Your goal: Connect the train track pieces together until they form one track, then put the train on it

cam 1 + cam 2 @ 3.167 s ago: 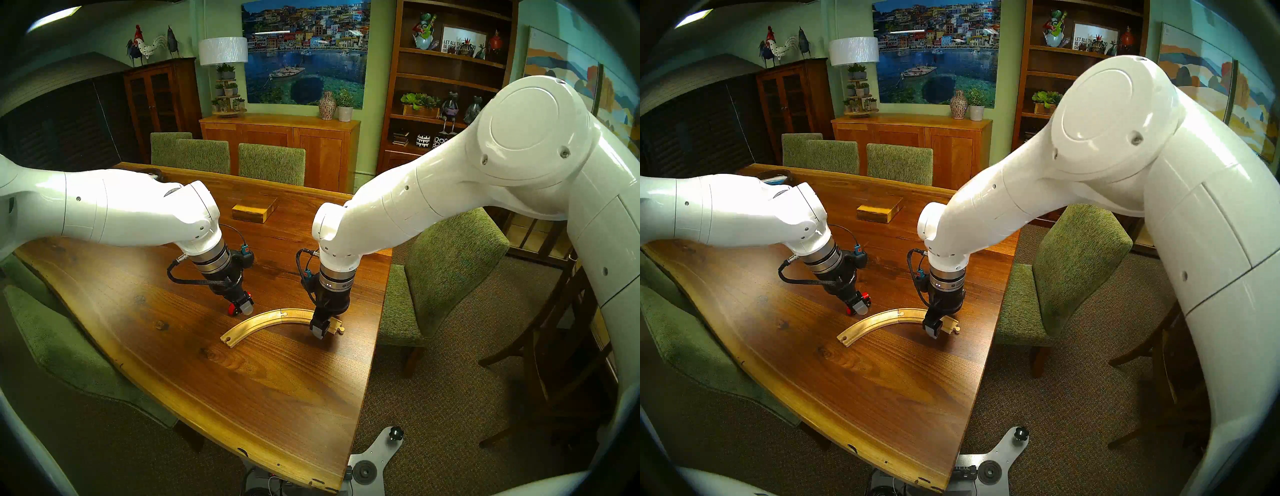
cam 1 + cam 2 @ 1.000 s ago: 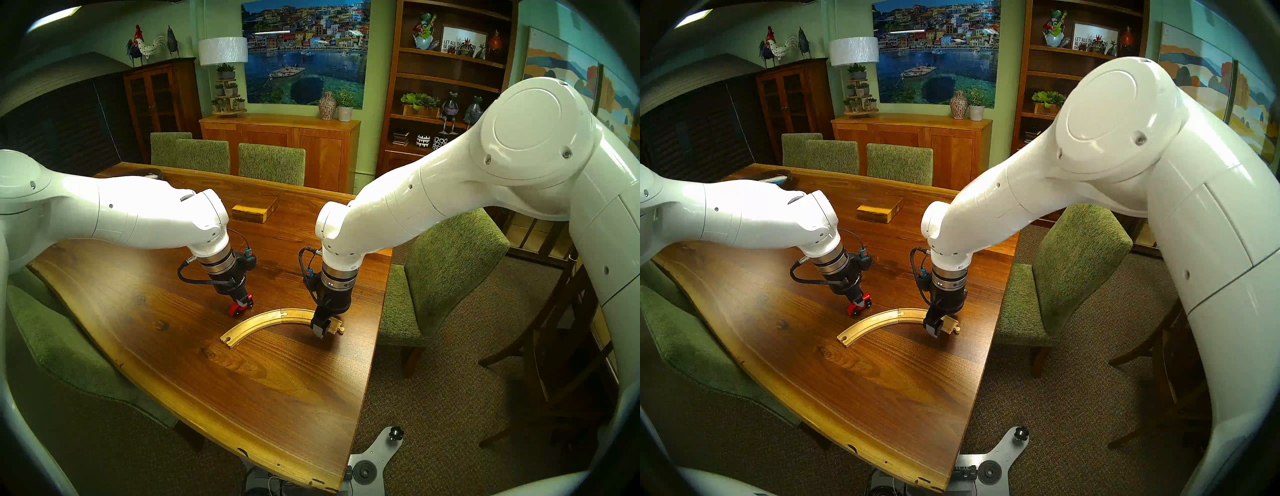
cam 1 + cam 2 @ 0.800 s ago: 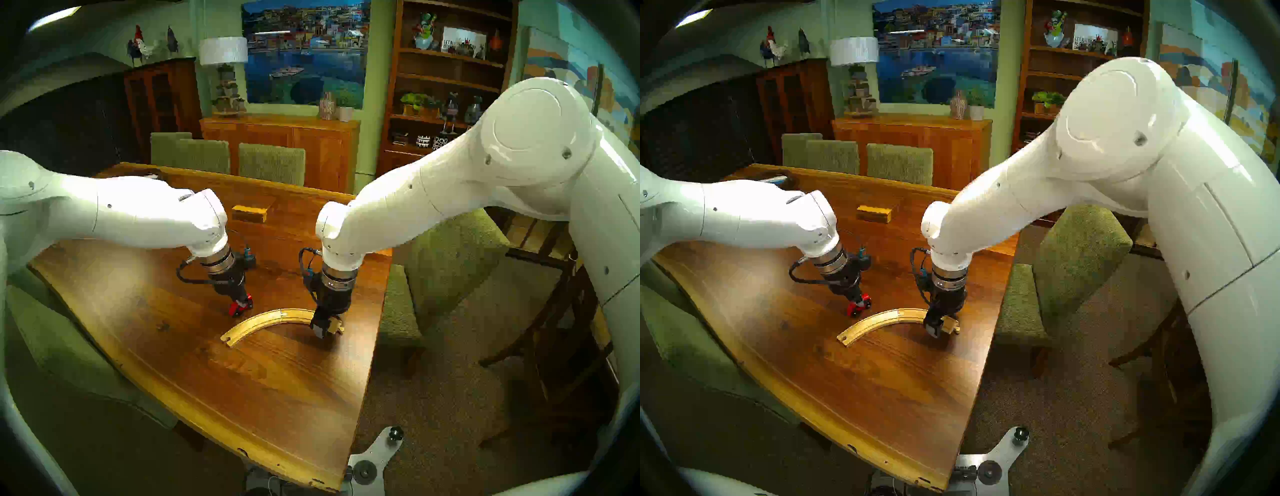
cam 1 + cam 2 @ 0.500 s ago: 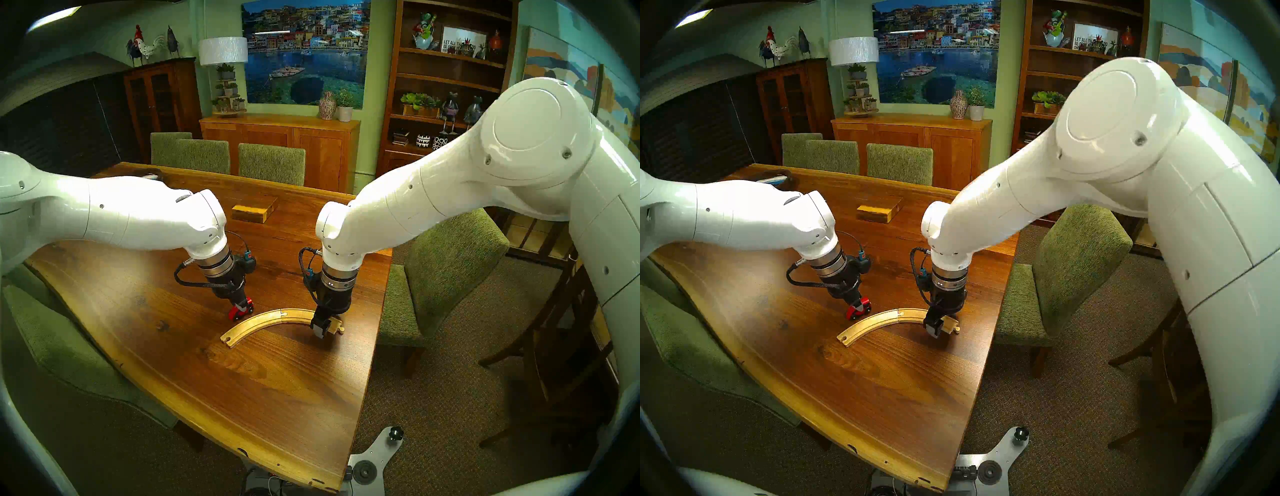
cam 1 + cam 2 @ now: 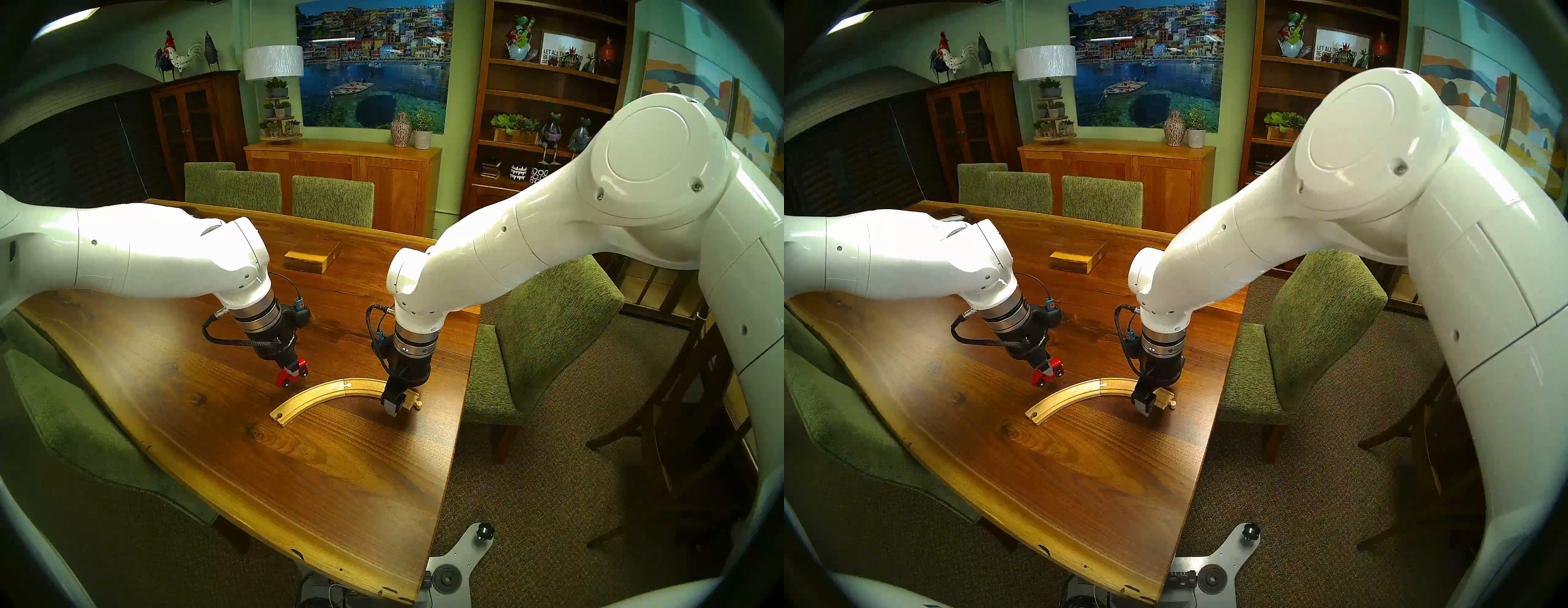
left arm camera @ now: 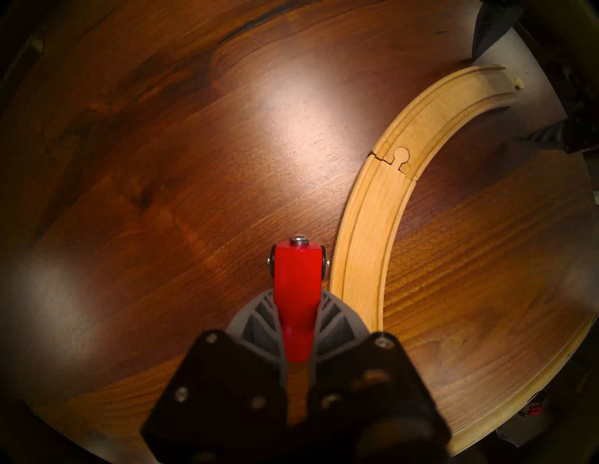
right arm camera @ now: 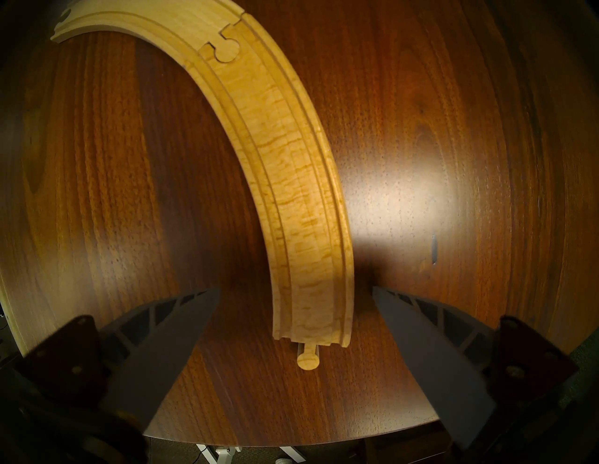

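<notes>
Your left gripper [image 5: 291, 370] is clamped on the train [image 5: 292, 372], its fingers [image 6: 259, 319] pressed to both sides of the red body, and the car hangs clear of the table [image 5: 322, 488], nose tilted down toward 7 o'clock in the head view. In the left wrist view the train [image 6: 296, 291] points to 12 o'clock, with a metal stud at its far end. The track [image 6: 385, 207] runs alongside it at 3 o'clock, near but not touching, and bends away toward 1 o'clock. You see the two pieces joined, the round peg seated in its hole at the seam, though a thin gap shows on the outer edge there. From the head, the track [image 5: 326, 392] lies as one arc near the table's right edge, just below and right of the train at about 4 o'clock. Your right gripper [image 5: 396, 403] stands over the arc's right end with its jaws spread wide. In its wrist view the fingers [image 7: 168, 327] straddle that end of the track [image 7: 291, 181] without touching it, and the free peg points to 6 o'clock between them. A wooden block [image 5: 311, 257] sits far back at 12 o'clock, well apart from everything.
</notes>
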